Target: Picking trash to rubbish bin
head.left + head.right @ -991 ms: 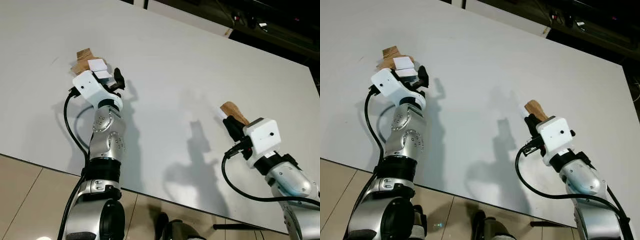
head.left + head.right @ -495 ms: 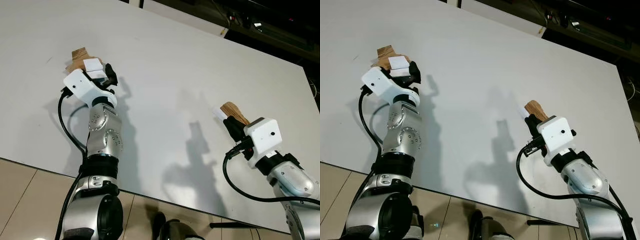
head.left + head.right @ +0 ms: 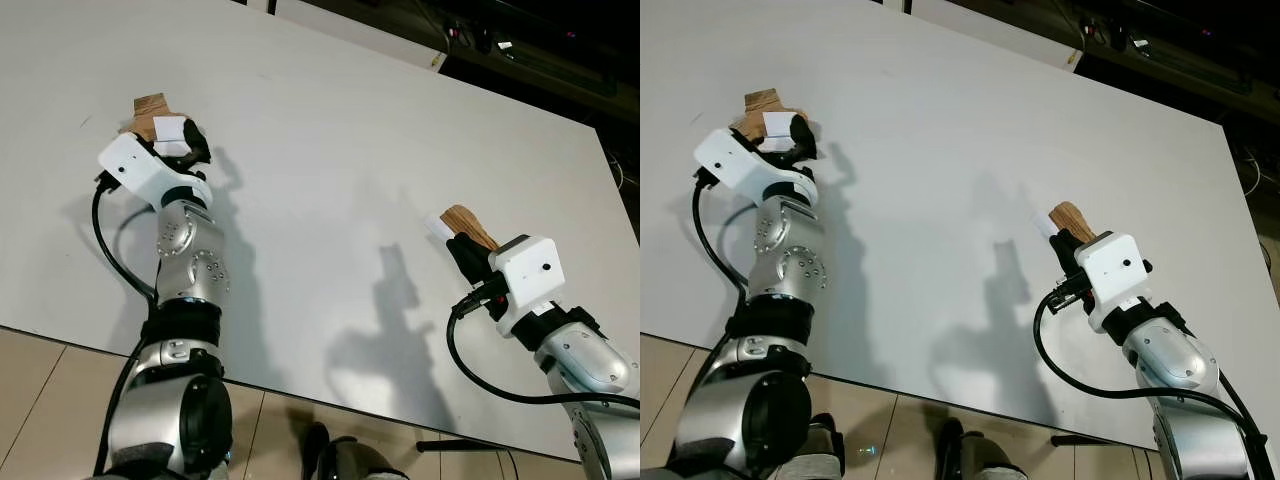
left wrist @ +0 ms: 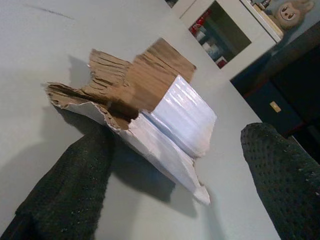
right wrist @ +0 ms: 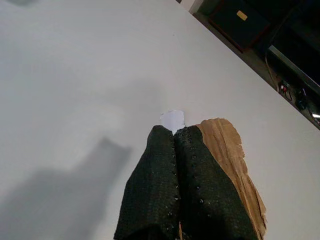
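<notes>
In the eye views, a wide white table (image 3: pixel 330 150) is spreading from near to far, its near edge running above tan floor tiles (image 3: pixel 40 380) and its far right corner ending against dark furniture. The left gripper (image 3: pixel 178 143) is reaching over the far left, partly covering a torn cardboard scrap (image 3: pixel 150 108). The right gripper (image 3: pixel 462 247) is hovering at the near right, a second cardboard piece (image 3: pixel 466 224) sticking out past it. Open tabletop is lying between them.

In the left wrist view, the black fingers (image 4: pixel 65 185) are standing wide apart around the torn cardboard scrap, whose white taped face is showing no readable writing.

In the right wrist view, the right gripper's fingers (image 5: pixel 165 195) are pressing together, pinching the second cardboard piece, partly hidden behind them.
</notes>
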Controlling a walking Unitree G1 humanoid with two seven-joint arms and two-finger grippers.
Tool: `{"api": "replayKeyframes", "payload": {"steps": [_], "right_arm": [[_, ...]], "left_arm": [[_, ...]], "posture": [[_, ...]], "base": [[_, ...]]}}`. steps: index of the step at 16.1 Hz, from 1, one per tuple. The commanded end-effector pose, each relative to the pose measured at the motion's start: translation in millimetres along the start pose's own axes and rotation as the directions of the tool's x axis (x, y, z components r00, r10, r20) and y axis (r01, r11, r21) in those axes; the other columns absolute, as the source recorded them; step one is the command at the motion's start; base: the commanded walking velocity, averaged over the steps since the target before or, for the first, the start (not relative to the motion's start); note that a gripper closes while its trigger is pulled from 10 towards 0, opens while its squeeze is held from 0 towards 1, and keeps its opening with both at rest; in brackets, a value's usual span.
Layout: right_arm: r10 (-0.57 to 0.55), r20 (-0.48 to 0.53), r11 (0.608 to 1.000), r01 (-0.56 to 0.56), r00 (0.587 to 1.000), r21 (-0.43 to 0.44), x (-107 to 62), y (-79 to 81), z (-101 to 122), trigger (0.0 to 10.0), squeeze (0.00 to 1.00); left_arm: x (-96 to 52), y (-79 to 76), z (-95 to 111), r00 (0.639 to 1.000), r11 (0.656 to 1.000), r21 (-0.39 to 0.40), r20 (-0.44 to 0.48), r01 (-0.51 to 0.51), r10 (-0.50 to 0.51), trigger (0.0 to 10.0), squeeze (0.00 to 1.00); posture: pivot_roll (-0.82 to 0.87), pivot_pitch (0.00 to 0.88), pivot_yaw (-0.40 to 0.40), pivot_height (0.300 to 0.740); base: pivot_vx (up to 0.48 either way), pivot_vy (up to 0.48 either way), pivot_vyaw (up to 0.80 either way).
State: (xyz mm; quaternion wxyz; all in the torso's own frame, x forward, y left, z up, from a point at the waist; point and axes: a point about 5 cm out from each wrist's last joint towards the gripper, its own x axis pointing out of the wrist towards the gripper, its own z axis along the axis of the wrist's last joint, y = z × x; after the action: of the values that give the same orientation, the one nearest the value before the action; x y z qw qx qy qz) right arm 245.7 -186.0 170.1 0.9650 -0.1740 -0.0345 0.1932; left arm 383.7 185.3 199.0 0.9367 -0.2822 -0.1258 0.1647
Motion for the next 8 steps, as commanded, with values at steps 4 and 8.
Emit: {"api": "replayKeyframes", "payload": {"steps": [4, 8], "right_arm": [[-0.018, -0.012, 1.0, 0.018, 1.0, -0.009, -6.2, -6.0, 0.2, 10.0, 0.0], [-0.024, -0.015, 1.0, 0.024, 1.0, -0.008, -7.6, -5.9, -0.3, 10.0, 0.0]], "left_arm": [[-6.5, 31.0, -26.1, 0.987, 0.993, -0.032, -0.118, -0.118, 0.113, 0.0, 0.0], [-4.7, 31.9, -26.9, 0.987, 0.993, -0.038, -0.12, -0.113, 0.108, 0.0, 0.0]], "posture": [[0.08, 0.244, -0.258, 0.74], [0.07, 0.246, -0.255, 0.74]], "base": [[0.0, 0.0, 0.0], [0.0, 0.0, 0.0]]}}
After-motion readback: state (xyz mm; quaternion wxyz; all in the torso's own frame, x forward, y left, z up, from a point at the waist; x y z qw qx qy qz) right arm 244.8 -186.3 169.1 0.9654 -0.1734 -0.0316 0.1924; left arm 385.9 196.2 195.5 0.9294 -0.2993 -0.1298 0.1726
